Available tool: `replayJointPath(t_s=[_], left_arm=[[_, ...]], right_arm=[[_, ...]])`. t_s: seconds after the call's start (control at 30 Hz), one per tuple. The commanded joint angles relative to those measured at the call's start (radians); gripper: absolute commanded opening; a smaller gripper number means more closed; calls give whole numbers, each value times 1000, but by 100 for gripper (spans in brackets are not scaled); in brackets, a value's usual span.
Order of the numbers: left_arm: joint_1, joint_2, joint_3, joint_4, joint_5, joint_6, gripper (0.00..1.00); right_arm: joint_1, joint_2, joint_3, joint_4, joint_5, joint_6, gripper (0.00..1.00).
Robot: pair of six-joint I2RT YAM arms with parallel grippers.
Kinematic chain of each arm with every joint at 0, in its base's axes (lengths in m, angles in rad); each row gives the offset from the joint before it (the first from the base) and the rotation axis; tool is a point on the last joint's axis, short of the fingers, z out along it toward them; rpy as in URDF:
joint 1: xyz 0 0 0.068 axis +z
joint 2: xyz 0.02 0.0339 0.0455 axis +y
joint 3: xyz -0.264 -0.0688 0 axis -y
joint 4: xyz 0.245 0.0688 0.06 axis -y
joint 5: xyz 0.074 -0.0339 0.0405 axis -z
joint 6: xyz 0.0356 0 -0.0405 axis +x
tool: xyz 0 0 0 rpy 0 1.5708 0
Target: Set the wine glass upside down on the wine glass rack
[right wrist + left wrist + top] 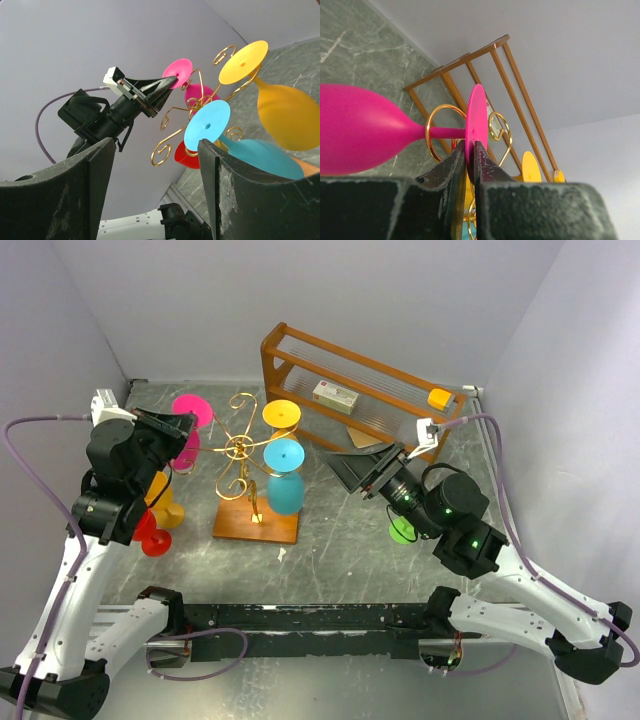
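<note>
**Item: pink plastic wine glass** [360,130]. It hangs upside down, foot disc uppermost and bowl below. Its stem is threaded through a curled loop at ten o'clock on the gold wire wine glass rack with scroll arms and a wooden base [255,523].

**Left gripper** [470,145]: the jaws are narrow, one finger on each face of the pink foot's rim, and appear to pinch it.

**Right gripper** [155,165]: spread wide and holding nothing. It sits at three o'clock of the rack, well apart from it.

**Also on the rack:** a yellow glass [282,413] at one o'clock and a blue glass [285,490] at four o'clock, both inverted.

**On the table:** red [155,537] and orange [166,510] glasses at eight o'clock.

**Progress (judged):** placement is nearly complete, since the loop seems to carry the stem. What remains is to let go of the foot, back the fingers away without nudging the glass, and check that it hangs free.
</note>
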Motion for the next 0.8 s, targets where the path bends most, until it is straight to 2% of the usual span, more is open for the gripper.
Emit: replayJointPath(t_s=[0.0,0.2,0.53,0.77], left_arm=[[10,-16,15,-16,-38,64,20],[9,-33,0,-50,-112,108,21],[9,-40,5,-96,-126,161,26],[9,-76,20,-133,-161,193,29]], right_arm=[[0,-15,-12,6,20,2,67],[-1,-32,-43,5,57,12,66],[0,-70,-80,-24,141,12,66],[-1,-70,-83,-137,235,-18,65]])
